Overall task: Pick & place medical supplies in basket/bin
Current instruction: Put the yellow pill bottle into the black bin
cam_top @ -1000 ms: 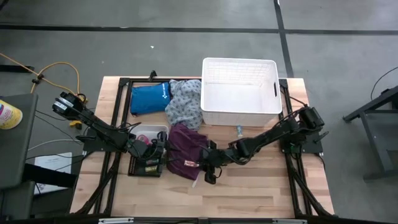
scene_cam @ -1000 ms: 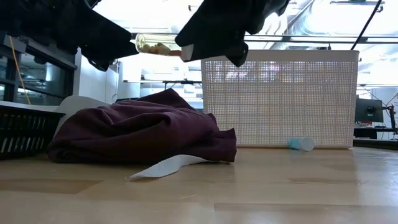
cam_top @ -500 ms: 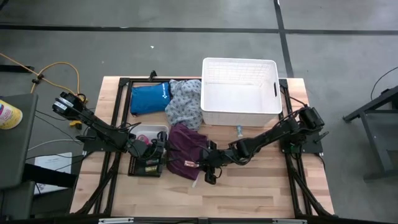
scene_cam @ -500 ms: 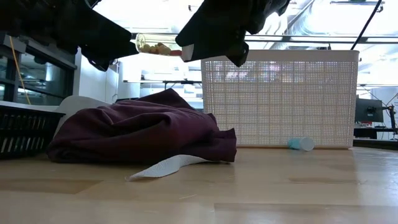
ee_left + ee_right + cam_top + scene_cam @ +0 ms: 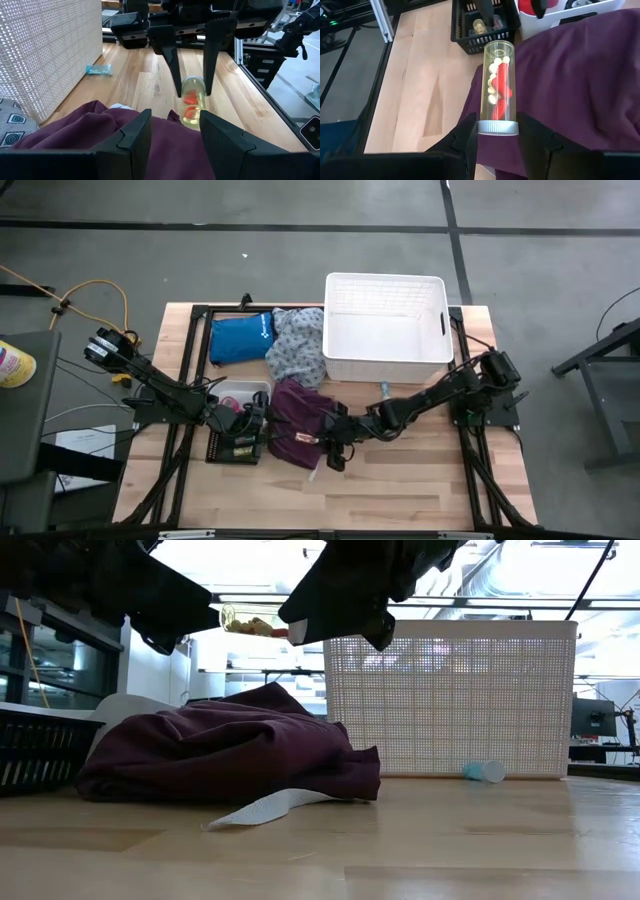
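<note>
a light wooden bench (image 5: 400,480) on a black frame stands on a grey concrete floor (image 5: 250,270) crossed by dark lines. an orange cable (image 5: 95,285) loops on it. bright ceiling lights (image 5: 540,565) glare overhead.

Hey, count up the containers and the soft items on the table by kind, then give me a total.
White lattice basket: 1
Small black crate: 1
Small white tray: 1
Cloth pieces, maroon and grey-patterned: 2
Blue pouch: 1
Clear tubes, one held by right gripper, one beside basket, two in black crate: 4
Total: 10
</note>
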Robot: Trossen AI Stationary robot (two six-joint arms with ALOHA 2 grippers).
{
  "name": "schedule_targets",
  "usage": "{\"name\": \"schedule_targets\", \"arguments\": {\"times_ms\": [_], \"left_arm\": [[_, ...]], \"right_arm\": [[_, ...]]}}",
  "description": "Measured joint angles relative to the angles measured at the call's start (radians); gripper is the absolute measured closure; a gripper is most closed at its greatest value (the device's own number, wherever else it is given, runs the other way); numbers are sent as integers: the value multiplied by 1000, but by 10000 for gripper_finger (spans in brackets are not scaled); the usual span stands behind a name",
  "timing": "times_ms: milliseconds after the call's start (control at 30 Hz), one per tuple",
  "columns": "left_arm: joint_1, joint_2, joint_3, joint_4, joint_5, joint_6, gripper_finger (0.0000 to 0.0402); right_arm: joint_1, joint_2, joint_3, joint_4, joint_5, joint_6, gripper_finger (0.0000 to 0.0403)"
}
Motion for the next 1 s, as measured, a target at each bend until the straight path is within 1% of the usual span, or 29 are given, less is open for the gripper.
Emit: {"name": "schedule_targets", "arguments": {"times_ms": [400, 1000], "left_arm": [[0, 0, 0, 15, 0, -3, 243], [0, 0, 0, 35, 0, -2, 243]], "right_arm": [[-38, 0, 0, 14, -3, -22, 298], [-43, 0, -1, 141, -11, -84, 298]]}}
